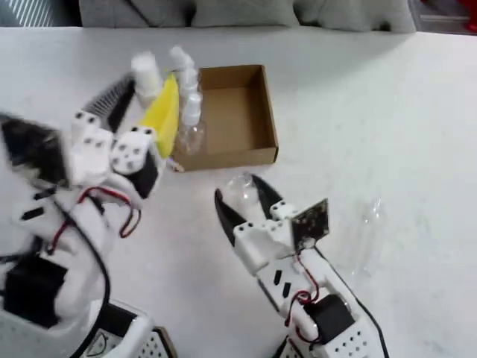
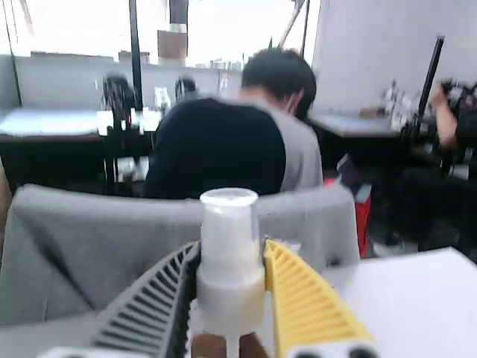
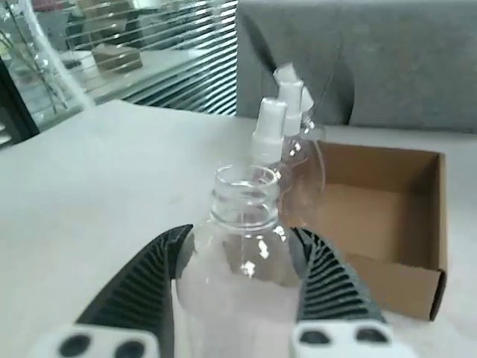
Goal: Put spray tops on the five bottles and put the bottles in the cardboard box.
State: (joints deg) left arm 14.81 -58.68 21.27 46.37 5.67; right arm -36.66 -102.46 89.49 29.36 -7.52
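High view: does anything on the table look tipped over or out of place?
Yes. One clear bottle lies on its side on the table, apart from the cardboard box, with no spray top visible on it. The capped bottles in the box stand upright.

We see a white spray top (image 2: 229, 224), clear bottle (image 3: 246, 261), brown cardboard box (image 1: 242, 112), and a left gripper (image 2: 231, 252) with ribbed yellow and grey jaws.
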